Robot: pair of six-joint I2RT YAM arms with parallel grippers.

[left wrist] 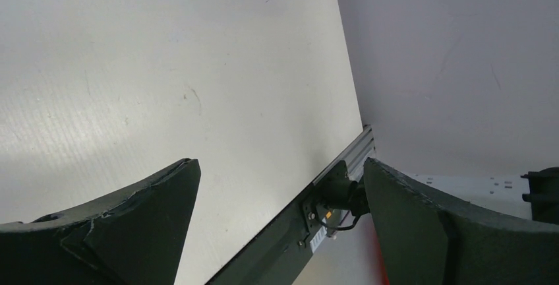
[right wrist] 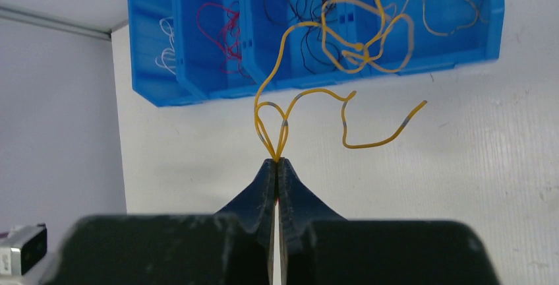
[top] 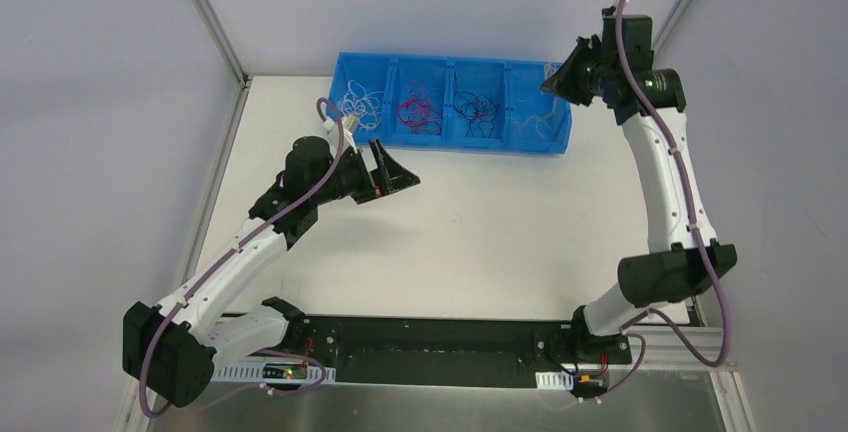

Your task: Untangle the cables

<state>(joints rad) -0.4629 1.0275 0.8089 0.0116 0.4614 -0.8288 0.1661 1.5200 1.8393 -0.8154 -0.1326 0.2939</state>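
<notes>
A white table (top: 480, 242) fills the top view, with grey walls around it. Two white and black arms rise from its near edge. The left arm (top: 250, 242) bends inward over the table's left side. The right arm (top: 665, 172) reaches up to the far right.

A long blue bin (top: 452, 144) lies across the far side of the table, split into four compartments in a row. Each holds its own colour of thin, squiggly cables. From left to right these are white cables (top: 360, 102), red cables (top: 418, 112), black cables (top: 475, 109), and orange cables (top: 535, 122) that look pale from above. All lie as loose, curly tangles.

The right gripper (top: 553, 77) hangs at the bin's right end, by the orange compartment. In its wrist view the jaws are pressed fully together, pinching a thin orange cable (right wrist: 329, 34) at the very tips. The cable is yellow-orange with short grey bands. From the pinch it loops and curls across the view in front of the bin, and one free end shows against bare table.

The left gripper (top: 398, 172) sits just in front of the bin's left half. Its jaws are spread wide and hold nothing. Its wrist view shows bare table and the black rail at the table's edge between the fingers (left wrist: 132, 225).
</notes>
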